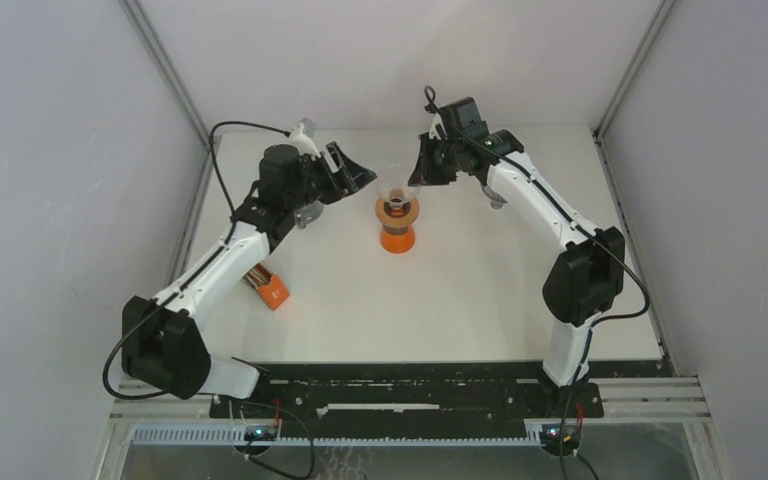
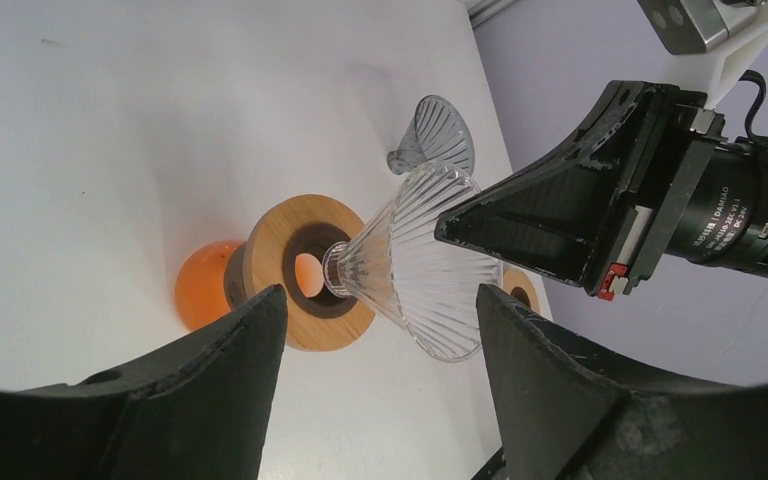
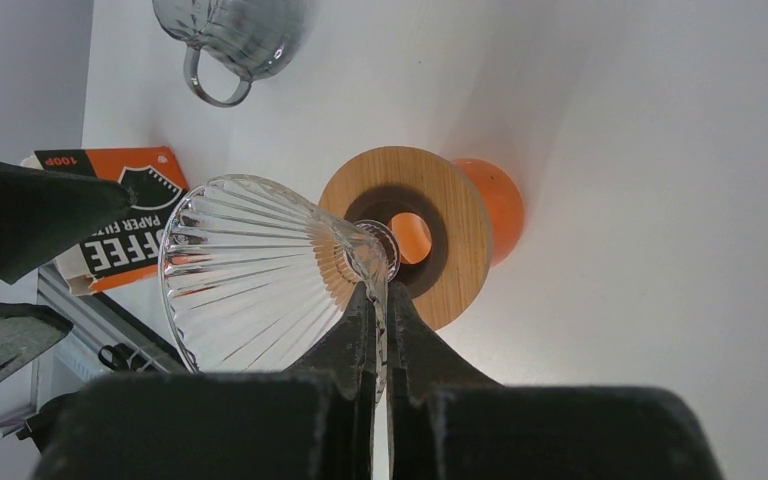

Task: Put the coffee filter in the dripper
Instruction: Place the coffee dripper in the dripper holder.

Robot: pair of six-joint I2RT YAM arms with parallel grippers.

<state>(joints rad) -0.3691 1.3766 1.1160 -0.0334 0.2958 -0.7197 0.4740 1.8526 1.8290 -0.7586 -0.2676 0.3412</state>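
The dripper [image 1: 397, 196] is held neck-down just above a wooden ring [image 2: 290, 215] on an orange cup [image 1: 396, 240], toward the far edge of the worktop [image 1: 460, 300], about midway between its left and right edges. The right gripper [image 3: 380, 300] is pinching the dripper's ribbed glass wall, jaws pressed together on it. The left gripper [image 1: 364, 179] is hovering just beside the dripper's rim, jaws standing apart, gripping nothing. The coffee filter box [image 1: 272, 290] is lying near the left edge, well apart from the dripper; a loose filter cannot be made out
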